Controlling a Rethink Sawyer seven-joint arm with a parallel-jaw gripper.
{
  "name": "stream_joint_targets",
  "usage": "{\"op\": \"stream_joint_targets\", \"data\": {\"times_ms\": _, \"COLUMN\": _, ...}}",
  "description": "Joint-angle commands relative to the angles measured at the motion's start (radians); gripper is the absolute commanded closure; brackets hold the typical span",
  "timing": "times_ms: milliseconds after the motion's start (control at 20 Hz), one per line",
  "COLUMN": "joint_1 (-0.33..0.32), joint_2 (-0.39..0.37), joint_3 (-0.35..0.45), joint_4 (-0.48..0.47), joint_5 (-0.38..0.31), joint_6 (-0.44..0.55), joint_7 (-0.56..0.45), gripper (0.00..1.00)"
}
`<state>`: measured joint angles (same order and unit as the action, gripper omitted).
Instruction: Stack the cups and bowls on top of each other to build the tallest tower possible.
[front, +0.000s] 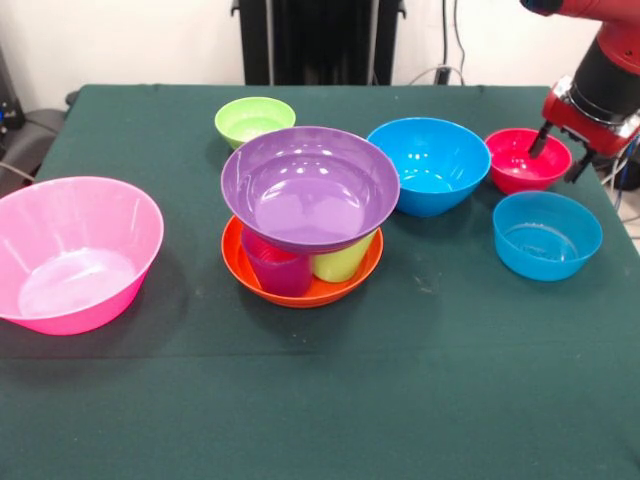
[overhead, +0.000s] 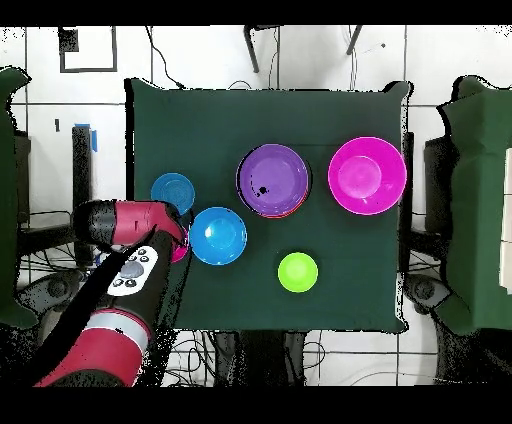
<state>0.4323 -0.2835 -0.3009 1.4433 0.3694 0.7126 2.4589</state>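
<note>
The tower (front: 305, 225) stands straight up – purple bowl (front: 310, 186) on cups in the orange bowl (front: 300, 285). At three o'clock, the open end effector (front: 560, 160) straddles the red bowl's (front: 525, 160) rim.

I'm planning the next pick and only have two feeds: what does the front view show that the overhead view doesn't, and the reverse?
Only the front view shows the purple cup and lime green cup standing in the orange bowl, propping up the purple bowl, and the gripper with one finger dipped into the small red bowl.

Only the overhead view shows the arm covering nearly all of that red bowl.

Both show the pink bowl, big blue bowl, small light blue bowl and small green bowl.
</note>
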Motion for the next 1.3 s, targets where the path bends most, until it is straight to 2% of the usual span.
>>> {"op": "stream_joint_targets", "data": {"times_ms": 50, "joint_1": 0.069, "joint_2": 0.031, "joint_3": -0.06, "joint_4": -0.029, "joint_5": -0.086, "joint_6": -0.071, "joint_7": 0.16, "gripper": 0.0}}
{"op": "stream_joint_targets", "data": {"times_ms": 450, "joint_1": 0.099, "joint_2": 0.072, "joint_3": -0.077, "joint_4": -0.055, "joint_5": -0.041, "joint_6": -0.042, "joint_7": 0.179, "gripper": 0.0}}
{"op": "stream_joint_targets", "data": {"times_ms": 700, "joint_1": 0.098, "joint_2": 0.1, "joint_3": -0.065, "joint_4": -0.057, "joint_5": -0.02, "joint_6": -0.078, "joint_7": 0.171, "gripper": 0.0}}
{"op": "stream_joint_targets", "data": {"times_ms": 1300, "joint_1": 0.118, "joint_2": 0.253, "joint_3": -0.09, "joint_4": -0.178, "joint_5": 0.015, "joint_6": -0.122, "joint_7": 0.225, "gripper": 0.0}}
